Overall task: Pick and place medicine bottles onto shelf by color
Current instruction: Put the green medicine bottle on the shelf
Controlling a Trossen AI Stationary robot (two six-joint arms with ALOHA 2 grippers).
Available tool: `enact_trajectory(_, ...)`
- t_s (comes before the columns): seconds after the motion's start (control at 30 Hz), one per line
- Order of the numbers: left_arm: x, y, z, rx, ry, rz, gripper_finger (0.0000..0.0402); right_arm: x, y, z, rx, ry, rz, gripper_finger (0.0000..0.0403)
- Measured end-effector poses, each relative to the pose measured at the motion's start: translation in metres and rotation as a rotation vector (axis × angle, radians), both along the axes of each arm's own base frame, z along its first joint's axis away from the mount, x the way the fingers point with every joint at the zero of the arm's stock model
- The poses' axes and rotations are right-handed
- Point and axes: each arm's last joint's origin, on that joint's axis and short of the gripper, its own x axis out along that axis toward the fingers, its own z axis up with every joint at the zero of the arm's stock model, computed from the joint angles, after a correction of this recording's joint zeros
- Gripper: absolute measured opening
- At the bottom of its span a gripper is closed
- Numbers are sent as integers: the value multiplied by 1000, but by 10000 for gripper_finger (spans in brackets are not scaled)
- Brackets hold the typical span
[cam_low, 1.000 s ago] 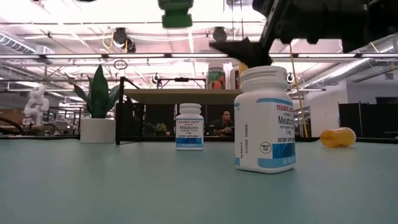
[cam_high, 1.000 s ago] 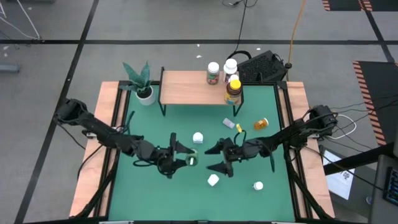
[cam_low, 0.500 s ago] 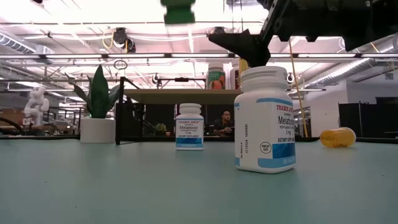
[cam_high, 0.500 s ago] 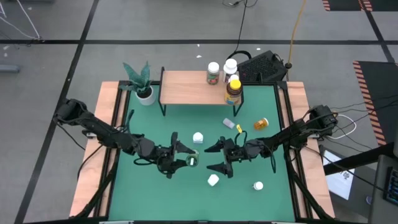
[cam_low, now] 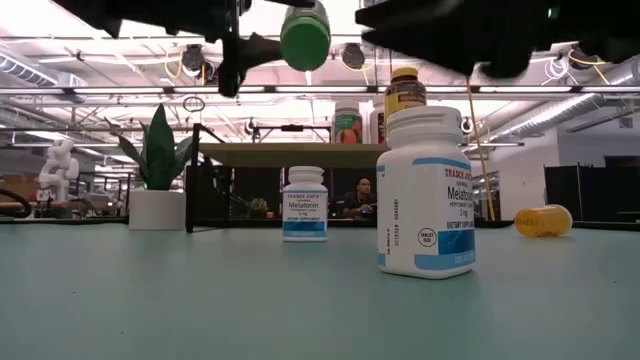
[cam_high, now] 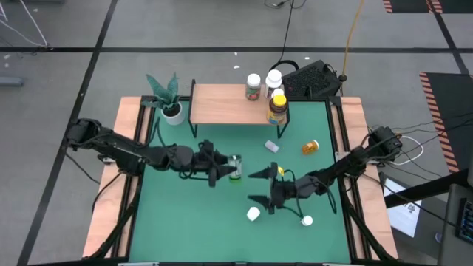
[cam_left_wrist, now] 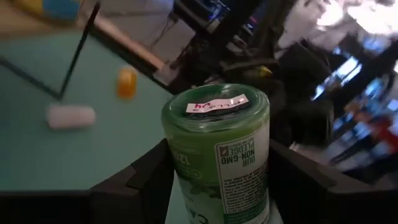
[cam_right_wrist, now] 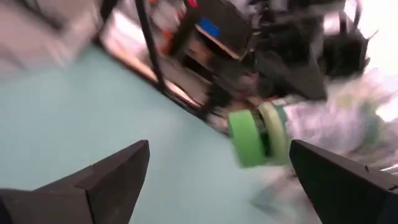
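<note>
Left gripper point(cam_high: 230, 168) is clamped on the green plastic medicine bottle with the green cap point(cam_high: 235, 167), held on its side above the green table point(cam_high: 177, 214), in front of the low light-wood shelf on black legs point(cam_high: 222, 103). Right gripper point(cam_high: 260, 186) hangs just beside it, jaws spread wide with nothing between them. Three bottles stand at the shelf's right end; white ones sit on the mat, an orange one point(cam_high: 310, 147) lies sideways.
</note>
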Motion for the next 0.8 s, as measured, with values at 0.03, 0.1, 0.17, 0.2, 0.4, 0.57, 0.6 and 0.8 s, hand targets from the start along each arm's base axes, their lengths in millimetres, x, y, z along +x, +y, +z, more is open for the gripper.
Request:
enact_trajectory(0.03,0,1,0,-41,0,-8,224,-1,1,0,-115,13,-37,380)
enact_trajectory(0.1,0,0,0,-95,1,-37,224,-2,0,0,-350,48,-105,380)
enact_trajectory(0.17,0,-2,0,-119,7,-66,224,-3,-1,-1,-568,95,-127,380)
enact_trajectory(0.2,0,-3,-1,-126,12,-76,224,-3,-1,-2,-664,121,-123,380)
enact_trajectory(0.4,-1,-4,-1,-142,18,-81,224,0,0,-2,-1032,197,-88,379)
enact_trajectory(0.57,0,-2,-1,-150,18,-73,224,8,6,11,-1152,154,-52,379)
enact_trajectory(0.6,0,-2,-1,-149,17,-70,224,10,7,13,-1165,138,-29,379)
enact_trajectory(0.8,0,-2,-1,-150,12,-66,223,32,7,18,-1258,125,-14,379)
